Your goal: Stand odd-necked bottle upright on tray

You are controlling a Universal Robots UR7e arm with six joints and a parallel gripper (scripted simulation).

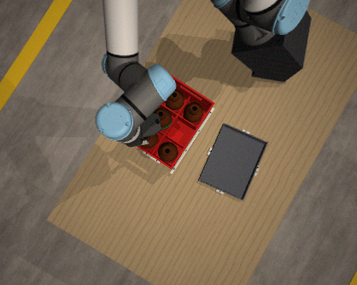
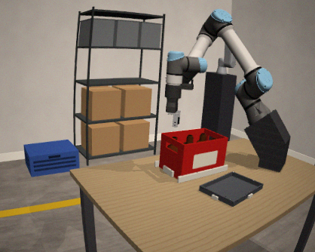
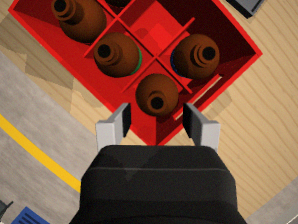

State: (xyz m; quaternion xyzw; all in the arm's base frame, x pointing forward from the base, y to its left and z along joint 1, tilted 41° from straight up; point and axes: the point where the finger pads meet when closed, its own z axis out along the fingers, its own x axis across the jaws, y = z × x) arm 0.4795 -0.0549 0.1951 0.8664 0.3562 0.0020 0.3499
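Noted end effector (image 3: 158, 121) released: fingers spread wide, nothing between them. Hanging above the red crate (image 2: 183, 156), clear of its rim in the exterior view, pointing straight down.

Counted five brown bottles, all upright in the crate; middle cell on the tray side vacant. Placed the corner bottle (image 3: 156, 96) directly beneath the end effector, its neck centred between the two fingers in the wrist view. In the top view, found the same bottle (image 1: 151, 142) half hidden under the wrist. Seen a green band on the neighbouring bottle (image 3: 117, 55) only.

Key relation: target straight below, long axis vertical and in line with the approach, closing line of the fingers running across the neck. Judged a plain vertical descent sufficient; no sideways correction apparent.

Could not tell from these views which neck differs in thickness; assumed the corner bottle to be the candidate under test.

Tray (image 1: 233, 161) lying just beyond the crate on the table (image 1: 160, 222), apart from it, holding nothing.

Risk: crate loose, so liable to shift under an off-centre squeeze.
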